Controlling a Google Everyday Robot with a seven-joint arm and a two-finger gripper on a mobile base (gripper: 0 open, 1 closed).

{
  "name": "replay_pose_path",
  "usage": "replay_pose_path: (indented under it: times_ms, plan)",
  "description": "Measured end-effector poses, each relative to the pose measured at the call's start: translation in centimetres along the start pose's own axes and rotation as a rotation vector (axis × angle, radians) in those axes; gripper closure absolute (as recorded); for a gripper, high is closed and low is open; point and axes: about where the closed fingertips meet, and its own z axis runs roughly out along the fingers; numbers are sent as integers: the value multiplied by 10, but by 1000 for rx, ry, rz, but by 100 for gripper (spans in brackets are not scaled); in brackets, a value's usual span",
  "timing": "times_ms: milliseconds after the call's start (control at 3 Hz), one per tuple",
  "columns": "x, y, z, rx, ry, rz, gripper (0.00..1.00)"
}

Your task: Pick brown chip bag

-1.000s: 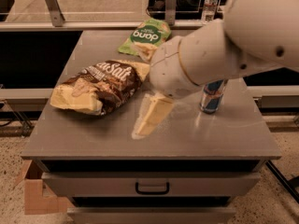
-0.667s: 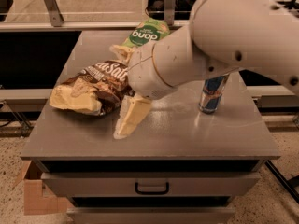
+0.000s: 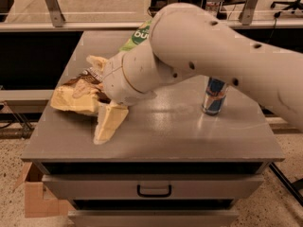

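Observation:
The brown chip bag lies on the left part of the grey cabinet top. It is puffy, dark brown with cream-yellow ends, and the arm hides much of it. My gripper is above the bag's middle. It is open: one cream finger hovers above the top just in front of the bag and the other finger shows behind it. The bag's middle lies below them. The bag lies flat on the surface.
A green bag lies at the back, half hidden by the arm. A blue and silver drink can stands upright at the right. The cabinet has a drawer with a black handle. A cardboard box sits on the floor at the left.
The arm has swung left across the top. The open gripper has gone from right of the bag to above its middle. The bag has not visibly moved.

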Motion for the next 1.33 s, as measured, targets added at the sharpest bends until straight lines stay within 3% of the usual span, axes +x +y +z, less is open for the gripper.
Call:
replay_pose_path:
  times_ms: [333, 667, 1333]
  plan:
    - [3, -10, 26, -14, -11, -7, 0]
    - [17, -20, 46, -33, -11, -9, 18]
    - [36, -31, 58, -91, -2, -16, 65]
